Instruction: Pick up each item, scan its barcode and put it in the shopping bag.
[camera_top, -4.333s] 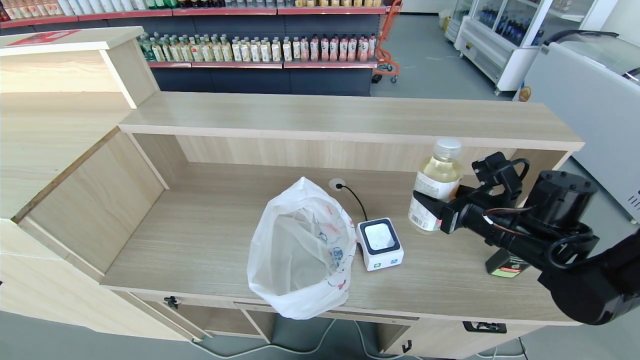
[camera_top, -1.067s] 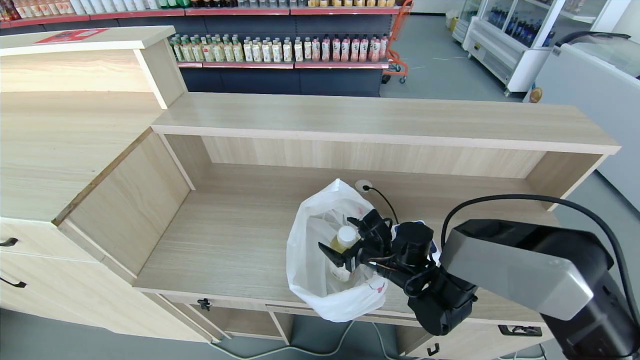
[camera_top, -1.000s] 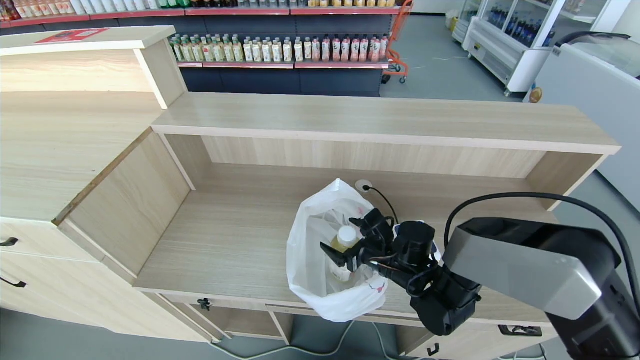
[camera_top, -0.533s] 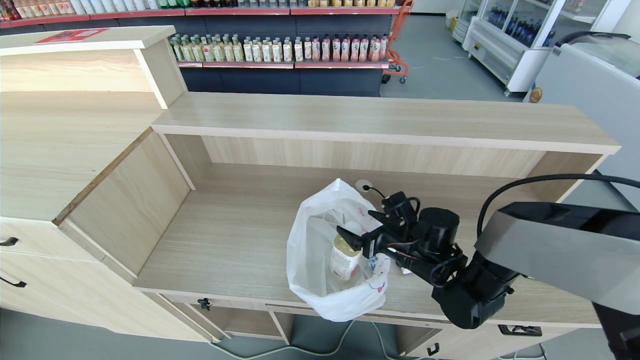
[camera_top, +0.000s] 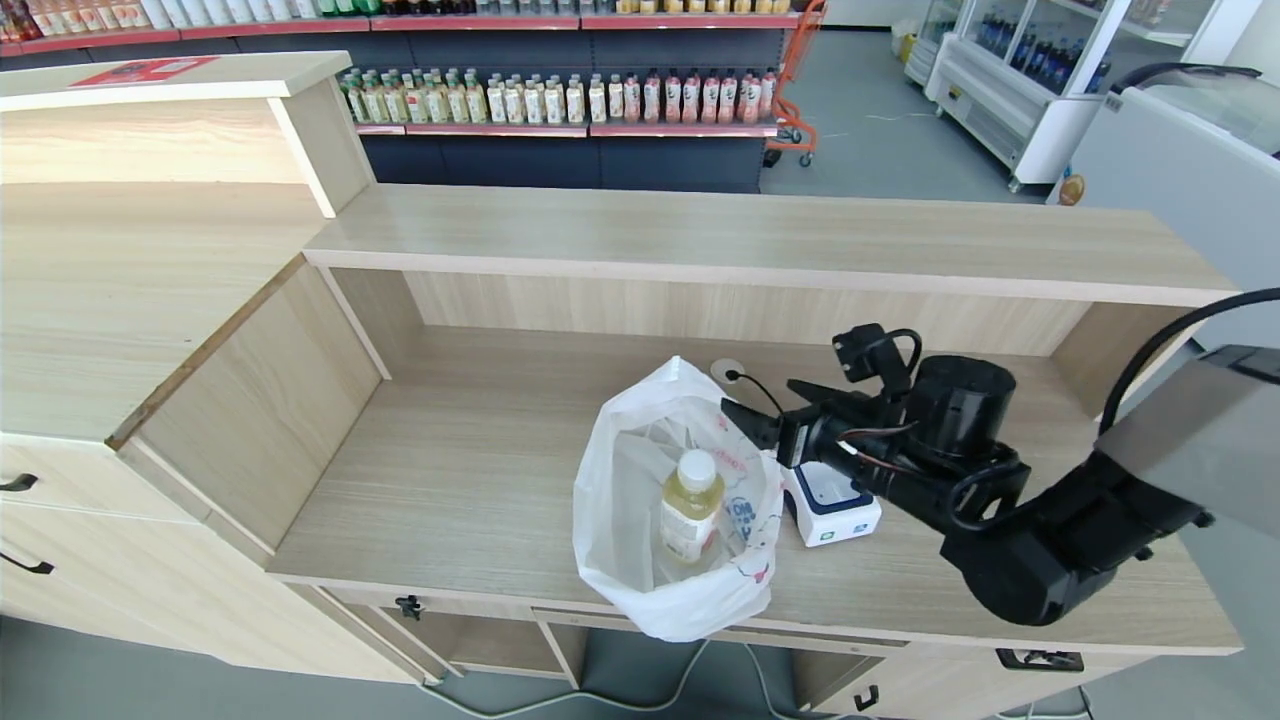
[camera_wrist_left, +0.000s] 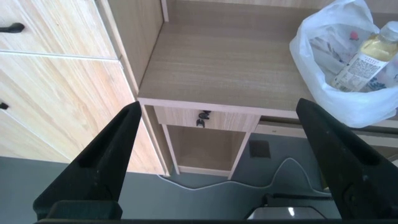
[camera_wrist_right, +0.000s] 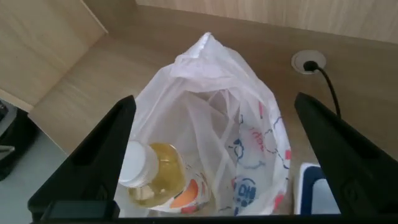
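Count: 1 shopping bag (camera_top: 640, 590), 1 bottle (camera_top: 690, 505), 1 scanner (camera_top: 830, 500), 2 grippers.

The bottle is clear plastic with pale yellow liquid, a white cap and a white label. It stands nearly upright inside the bag.

The bag is white and translucent with red and blue print. Its mouth is open, and it sits at the front edge of the table (camera_top: 480, 470), just beside the scanner.

Right gripper (camera_top: 768, 402): fingers spread, holding nothing, above the scanner.

Left gripper (camera_wrist_left: 217, 106): fingers spread, holding nothing, off the table's front.
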